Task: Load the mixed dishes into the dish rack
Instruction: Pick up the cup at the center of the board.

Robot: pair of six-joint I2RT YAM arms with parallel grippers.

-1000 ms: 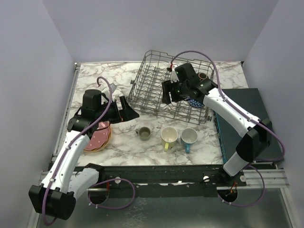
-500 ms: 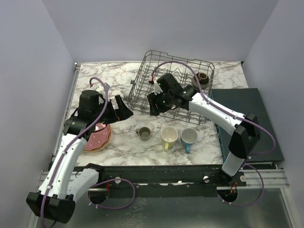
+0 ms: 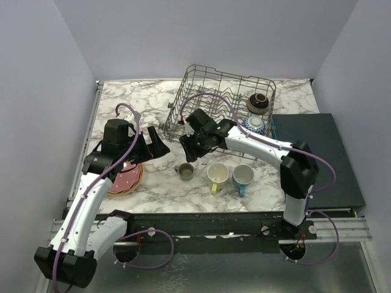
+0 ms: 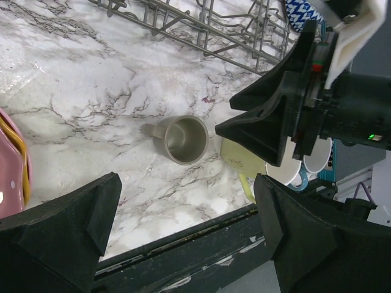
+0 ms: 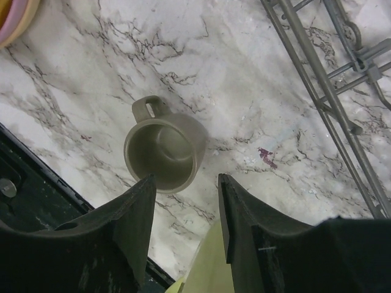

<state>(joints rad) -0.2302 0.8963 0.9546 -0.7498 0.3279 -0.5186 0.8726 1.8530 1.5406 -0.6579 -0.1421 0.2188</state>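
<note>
The dish rack stands at the back with a dark brown bowl and a blue-white bowl at its right end. A grey-beige mug, a pale yellow mug and a blue mug stand in a row in front of it. My right gripper is open and empty just above the grey-beige mug, its fingers beside the rim. My left gripper is open and empty, left of the rack. The stacked plates lie under the left arm.
A dark flat box lies along the right side. The rack's front wires run close behind the right gripper. The table's front edge is just below the mugs. The grey-beige mug also shows in the left wrist view.
My right gripper has come out of the rack, leaving the blue-white bowl there, and moved left and forward to above the grey-beige mug. The left gripper has shifted slightly.
</note>
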